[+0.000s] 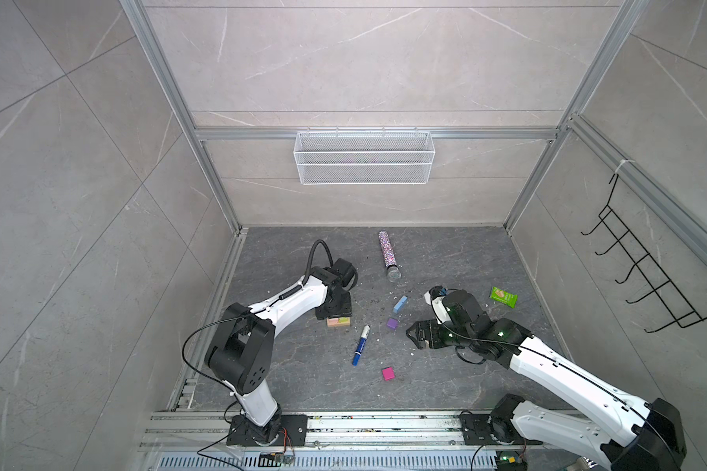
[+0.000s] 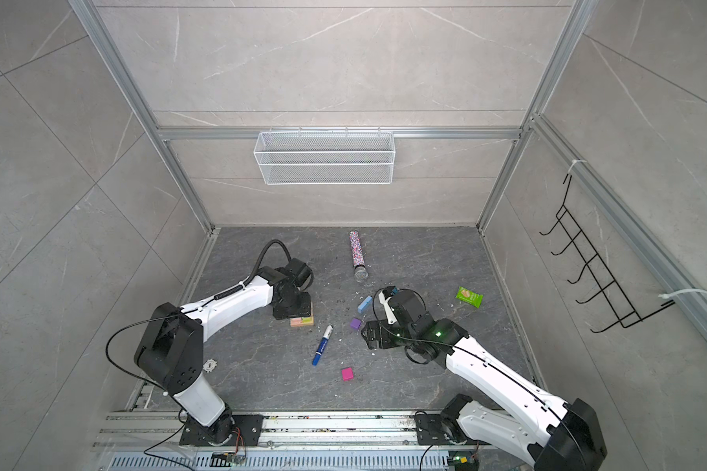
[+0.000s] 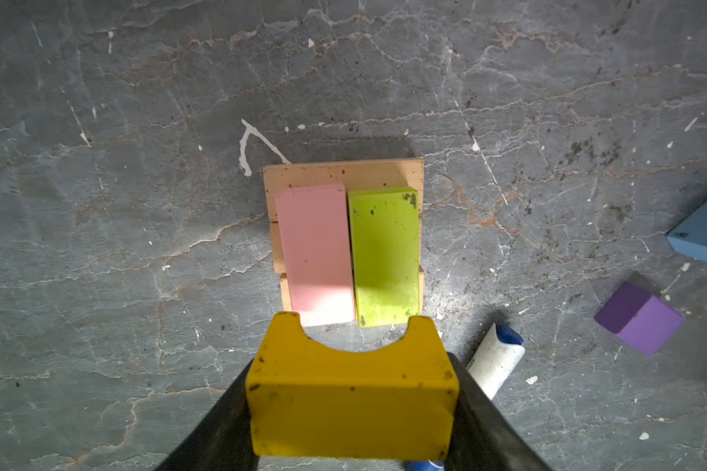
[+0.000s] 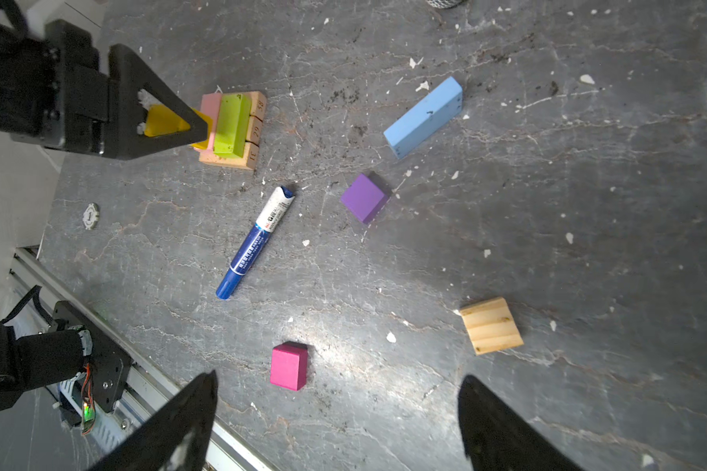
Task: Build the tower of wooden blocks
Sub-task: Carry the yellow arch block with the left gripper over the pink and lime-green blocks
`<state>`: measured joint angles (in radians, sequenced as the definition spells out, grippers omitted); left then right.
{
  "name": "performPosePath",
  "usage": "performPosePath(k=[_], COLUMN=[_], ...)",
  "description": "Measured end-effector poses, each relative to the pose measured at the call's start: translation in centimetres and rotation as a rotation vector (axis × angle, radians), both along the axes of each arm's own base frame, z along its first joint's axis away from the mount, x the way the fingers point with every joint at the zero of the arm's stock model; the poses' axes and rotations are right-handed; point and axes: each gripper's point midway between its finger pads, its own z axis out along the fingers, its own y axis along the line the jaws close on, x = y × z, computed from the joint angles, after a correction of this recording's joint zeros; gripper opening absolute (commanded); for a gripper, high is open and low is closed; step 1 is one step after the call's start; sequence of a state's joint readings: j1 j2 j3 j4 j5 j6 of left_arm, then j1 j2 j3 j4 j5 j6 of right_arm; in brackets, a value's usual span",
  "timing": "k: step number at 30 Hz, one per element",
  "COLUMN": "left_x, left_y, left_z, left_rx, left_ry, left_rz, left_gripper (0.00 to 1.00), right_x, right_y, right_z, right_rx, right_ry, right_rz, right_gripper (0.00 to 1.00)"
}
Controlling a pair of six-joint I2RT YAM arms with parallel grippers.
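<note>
Yellow arch [image 3: 352, 403]: clamped by its two ends in my left gripper [image 3: 350, 359], its legs pointing down towards the tower.
Tower [image 1: 339, 321]: three tan bars [image 3: 343, 173] lie side by side on the surface [image 4: 547, 204]; a pink block [image 3: 315, 248] and a lime-green block [image 3: 384, 253] lie crosswise on them, touching each other along their long sides.
Arch against tower: in my right wrist view it sits at the pink block's edge; I cannot tell whether it touches.
Right gripper [image 4: 339, 377]: jaws wide apart with nothing between them, hovering over the surface near the magenta cube [image 4: 288, 365].
Loose blocks: a light-blue bar [image 4: 423, 116], a purple cube [image 4: 364, 197] and a tan cube [image 4: 491, 325] lie apart from one another, all beside the tower rather than on it.
Marker pen [image 4: 256, 242]: flat on the surface between the tower and the magenta cube.
Glittery tube [image 1: 388, 255]: lying towards the back wall.
Green packet [image 1: 503, 296]: beyond my right arm.
</note>
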<state>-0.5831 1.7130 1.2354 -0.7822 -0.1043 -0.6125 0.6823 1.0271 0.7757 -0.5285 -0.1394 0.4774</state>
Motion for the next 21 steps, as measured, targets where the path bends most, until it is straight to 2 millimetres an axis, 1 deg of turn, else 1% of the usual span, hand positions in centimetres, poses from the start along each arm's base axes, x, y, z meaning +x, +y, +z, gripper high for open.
performPosePath(k=[3,4,10,14,21], left_x=[0.6,0.7,1.0,1.2,2.2], left_y=[0.0,0.0,0.2,0.4,-0.2], left_z=[-0.3,-0.5,-1.1,-1.1,-0.9], left_rx=[0.006,0.007,0.016,0.016,0.006], left_ry=[0.005,0.007,0.02,0.02,0.004], left_rz=[-0.004,-0.004,0.003,0.008,0.009], left_gripper=[0.42,0.42,0.42,0.42,0.42], right_x=[-0.3,-0.4,-0.9,-1.0,-1.1], right_y=[0.6,0.7,1.7,2.0,2.3], right_z=[0.4,0.5,0.8,0.8,0.7], right_rx=[0.012,0.014,0.017,0.015,0.004], right_ry=[-0.017,-0.02,-0.043,-0.053,-0.062], right_rz=[0.024,0.03,0.067,0.077,0.091], right_gripper=[0.97,0.99,0.99,0.99,0.99])
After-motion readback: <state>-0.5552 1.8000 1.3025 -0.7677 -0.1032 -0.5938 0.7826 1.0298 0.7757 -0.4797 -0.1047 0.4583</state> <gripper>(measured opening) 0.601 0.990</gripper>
